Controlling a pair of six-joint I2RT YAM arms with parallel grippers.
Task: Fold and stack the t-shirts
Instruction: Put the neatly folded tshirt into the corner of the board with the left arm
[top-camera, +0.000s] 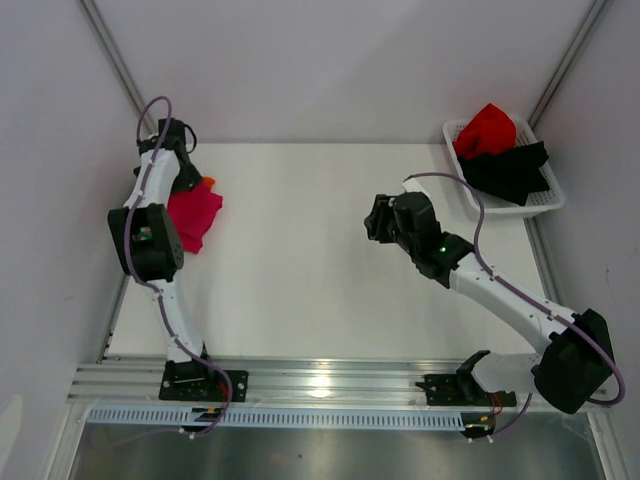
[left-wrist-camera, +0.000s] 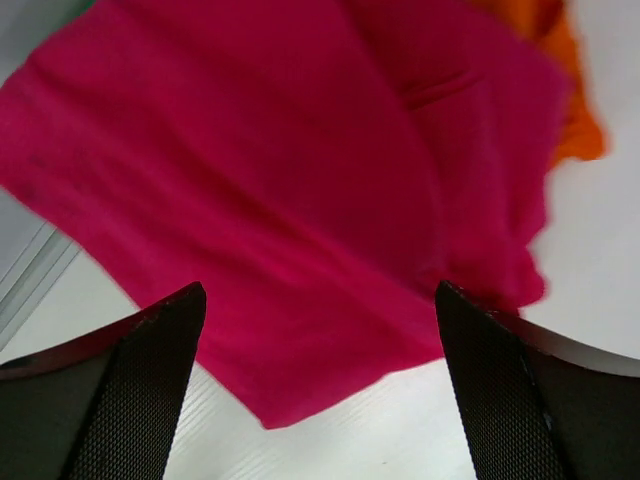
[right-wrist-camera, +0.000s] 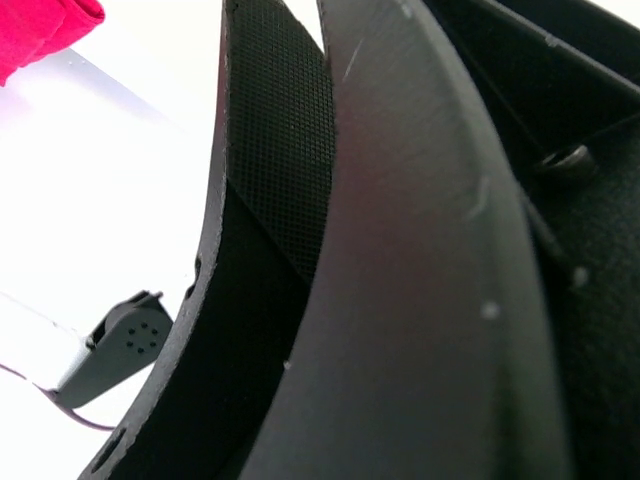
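Spreading wide, the left gripper shows its two black fingers at the lower left and lower right of the left wrist view, well apart, with cloth filling the space between and above them. That cloth is the magenta t-shirt, lying rumpled on the white table and covering most of the frame. Whether the fingertips touch it cannot be told. An orange t-shirt pokes out from under the magenta one at the upper right of that view.

In the top view the magenta t-shirt lies at the left edge of the table, just beside the left arm, with a small bit of the orange t-shirt showing at its upper edge.

The right gripper hangs over the bare table right of centre, pointing toward the left of the frame. Its wrist view is filled by its own dark fingers seen very close, and they stand a little apart.

At the upper right of the top view a white lattice basket sits on the table's far corner. A red t-shirt is bunched in its upper part, and a black t-shirt lies just below it, draped partly over the rim.
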